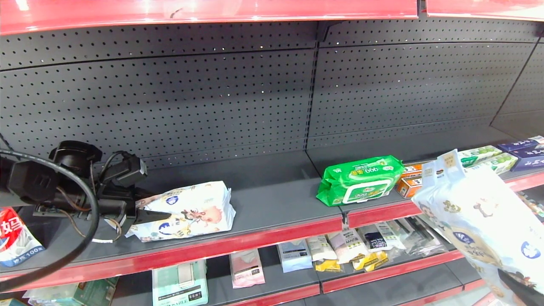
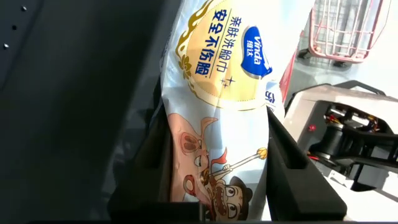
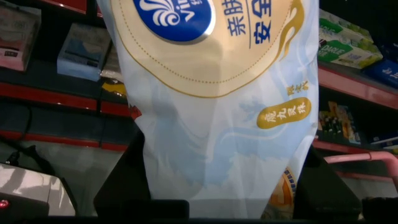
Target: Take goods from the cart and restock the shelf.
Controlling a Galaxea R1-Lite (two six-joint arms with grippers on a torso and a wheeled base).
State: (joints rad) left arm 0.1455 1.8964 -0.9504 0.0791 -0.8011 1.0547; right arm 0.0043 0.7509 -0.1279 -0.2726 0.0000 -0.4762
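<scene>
In the head view, you see the left gripper (image 1: pixel 144 214) at about 8 o'clock, closed on the end of a white tissue pack (image 1: pixel 195 212). This pack lies flat on the grey shelf (image 1: pixel 272 199), near its red front edge. A green wipes pack (image 1: pixel 359 178) lies well apart from it, toward 3 o'clock. At 4 o'clock the right gripper (image 1: pixel 516 287) holds a second white pack (image 1: pixel 471 208) by its lower end. This pack is tilted in the air in front of the shelf.

In the left wrist view, the two black fingers (image 2: pixel 292 162) press on both sides of the pack, and the film bulges between them. A pink cart (image 2: pixel 348 28) stands behind.

In the right wrist view, the fingers (image 3: pixel 124 180) squeeze the second pack in the same way.

I judge both packs to be light and soft, with smooth film that can slip. When held by one end, a pack will probably sag. It is better to grip across the narrow middle, firmly but without crushing.
</scene>
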